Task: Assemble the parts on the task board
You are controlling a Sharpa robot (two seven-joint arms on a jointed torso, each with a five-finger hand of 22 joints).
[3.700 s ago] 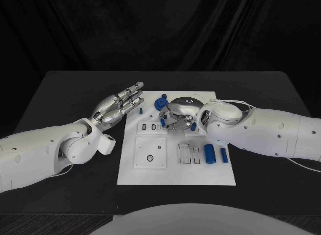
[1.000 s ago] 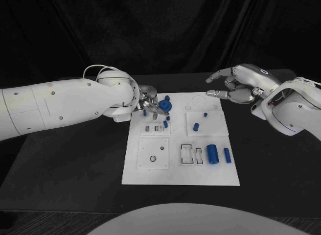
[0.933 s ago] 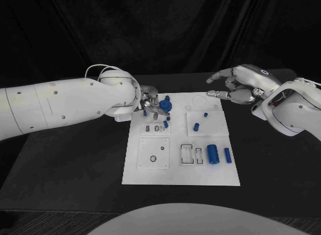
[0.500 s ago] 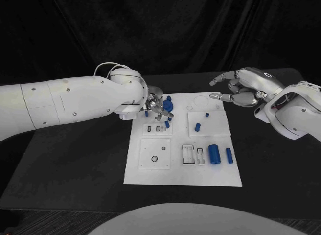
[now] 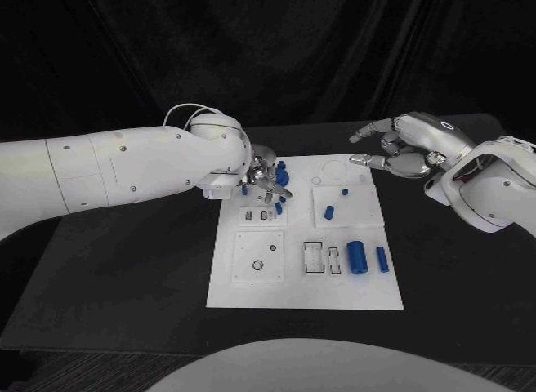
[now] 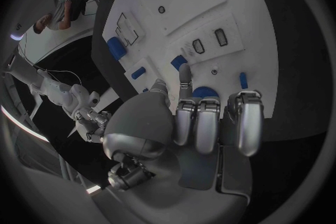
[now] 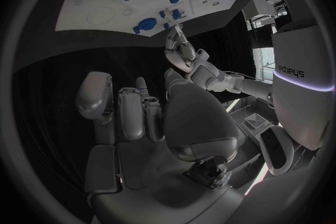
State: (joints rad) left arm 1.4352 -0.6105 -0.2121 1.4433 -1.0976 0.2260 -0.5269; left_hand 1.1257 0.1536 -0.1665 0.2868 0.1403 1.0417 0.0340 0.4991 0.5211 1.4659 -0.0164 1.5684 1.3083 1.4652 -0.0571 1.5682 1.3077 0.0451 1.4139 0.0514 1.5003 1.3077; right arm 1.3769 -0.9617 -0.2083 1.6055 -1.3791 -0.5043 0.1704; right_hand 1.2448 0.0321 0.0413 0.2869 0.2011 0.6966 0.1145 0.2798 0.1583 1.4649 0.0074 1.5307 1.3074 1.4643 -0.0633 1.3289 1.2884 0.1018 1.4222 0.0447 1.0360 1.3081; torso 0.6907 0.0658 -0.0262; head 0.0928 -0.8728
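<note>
My left hand point(image 5: 259, 174) hovers over the white rectangular task board's point(image 5: 303, 290) far-left corner, fingers closed, grasping nothing. A small blue cylindrical peg point(image 5: 278, 207) stands upright just under the fingertips. My right hand point(image 5: 400, 153) floats off the far-right corner, fingers apart, released.

Task board point(image 5: 303, 286): smooth matt white plastic. Parts point(image 5: 355, 255): smooth blue plastic with a slight sheen. Table point(image 5: 127, 269): matt black surface. Arms point(image 5: 115, 171): glossy white shells. Left hand point(image 5: 260, 173) and right hand point(image 5: 404, 151): brushed silver metal, satin finish. Backdrop point(image 5: 268, 57): creased black cloth.
</note>
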